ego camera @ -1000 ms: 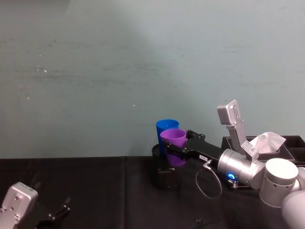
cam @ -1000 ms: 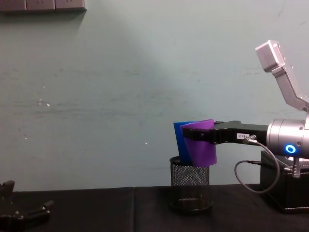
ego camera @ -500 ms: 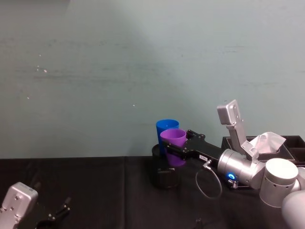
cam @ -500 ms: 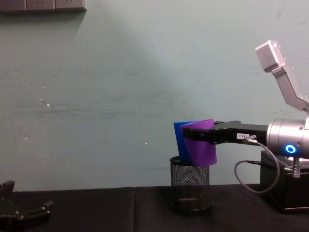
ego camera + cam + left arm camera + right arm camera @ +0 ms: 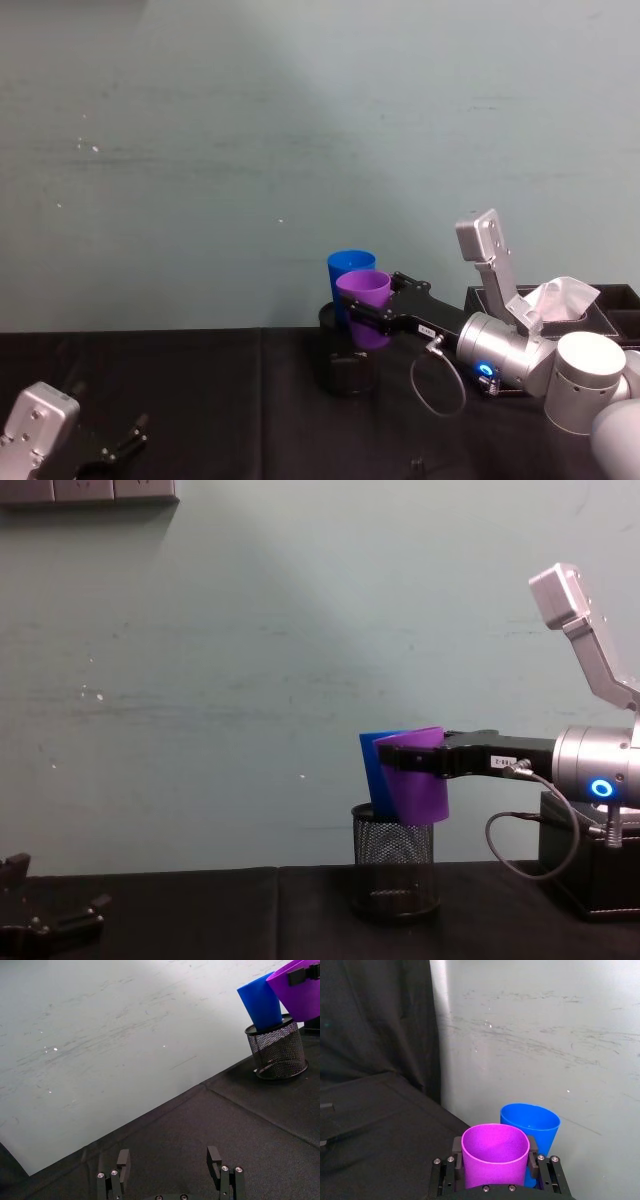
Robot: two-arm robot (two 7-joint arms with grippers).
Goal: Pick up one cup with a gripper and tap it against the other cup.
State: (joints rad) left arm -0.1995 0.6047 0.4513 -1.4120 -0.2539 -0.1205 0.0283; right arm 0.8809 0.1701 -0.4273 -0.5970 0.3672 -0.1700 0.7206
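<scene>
My right gripper (image 5: 366, 310) (image 5: 408, 763) (image 5: 495, 1162) is shut on the purple cup (image 5: 364, 306) (image 5: 418, 779) (image 5: 494, 1155) (image 5: 298, 987), holding it in the air above a black mesh pen holder (image 5: 393, 861). The blue cup (image 5: 347, 270) (image 5: 372, 770) (image 5: 533, 1127) (image 5: 260, 1001) stands tilted in that holder, and the purple cup's side rests against it. At the near left, low over the black table, my left gripper (image 5: 118, 445) (image 5: 171, 1160) (image 5: 45, 905) stays parked with open fingers and nothing between them.
The mesh pen holder (image 5: 345, 365) (image 5: 276, 1053) stands mid-table by the pale green wall. A black box with white tissue (image 5: 560, 300) sits at the right behind my right arm. Black cloth (image 5: 200, 400) covers the table.
</scene>
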